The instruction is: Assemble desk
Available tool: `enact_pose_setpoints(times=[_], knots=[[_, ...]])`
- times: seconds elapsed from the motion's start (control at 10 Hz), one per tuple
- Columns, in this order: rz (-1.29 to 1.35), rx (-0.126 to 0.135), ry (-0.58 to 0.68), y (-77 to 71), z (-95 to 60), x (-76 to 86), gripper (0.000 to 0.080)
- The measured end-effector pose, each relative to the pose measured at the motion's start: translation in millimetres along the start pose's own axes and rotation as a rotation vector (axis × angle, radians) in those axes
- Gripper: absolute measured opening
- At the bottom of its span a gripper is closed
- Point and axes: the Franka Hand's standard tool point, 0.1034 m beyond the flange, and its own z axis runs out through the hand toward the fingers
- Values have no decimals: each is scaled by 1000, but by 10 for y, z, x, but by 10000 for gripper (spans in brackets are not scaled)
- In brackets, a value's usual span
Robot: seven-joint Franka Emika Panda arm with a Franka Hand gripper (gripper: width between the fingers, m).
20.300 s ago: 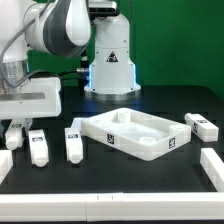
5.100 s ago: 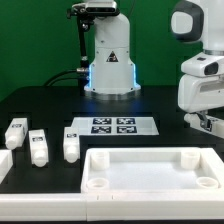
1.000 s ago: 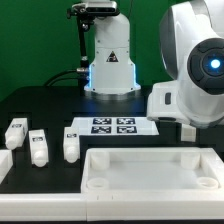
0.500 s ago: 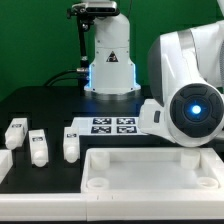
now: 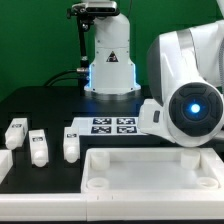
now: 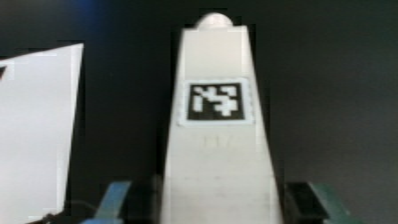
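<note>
The wrist view is filled by a white desk leg (image 6: 217, 100) with a black-and-white tag on its upper face, lying lengthwise on the black table. My gripper (image 6: 217, 200) straddles its near end, one bluish finger (image 6: 118, 200) on each side. A thin dark strip shows between each finger and the leg, so I cannot tell whether they touch. In the exterior view the arm (image 5: 190, 95) hides both gripper and leg. The rimmed desk top (image 5: 150, 153) lies at the front, and three more legs (image 5: 37, 146) lie at the exterior view's left.
The marker board (image 5: 108, 126) lies flat behind the desk top. The arm's base column (image 5: 110, 60) stands at the back. A white flat surface (image 6: 39, 130) lies beside the straddled leg in the wrist view. A white bar (image 5: 4, 165) sits at the exterior view's left edge.
Over the last second the arm swung in and down toward the exterior camera at its right. It has barely moved for the last half second. Legs and desk top stayed put.
</note>
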Motion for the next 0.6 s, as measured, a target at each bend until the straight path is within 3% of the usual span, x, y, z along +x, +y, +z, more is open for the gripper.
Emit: enact_pose_setpoints(times=[0.2,0.4,0.5,0.6], knots=[[-26,7,-9,22,-344,-221,284],[-61,34,147,-12,-829,-465,284],[-69,24,218,-78,-860,-510,284],[-69,32,261,-92,-830,-469,284]])
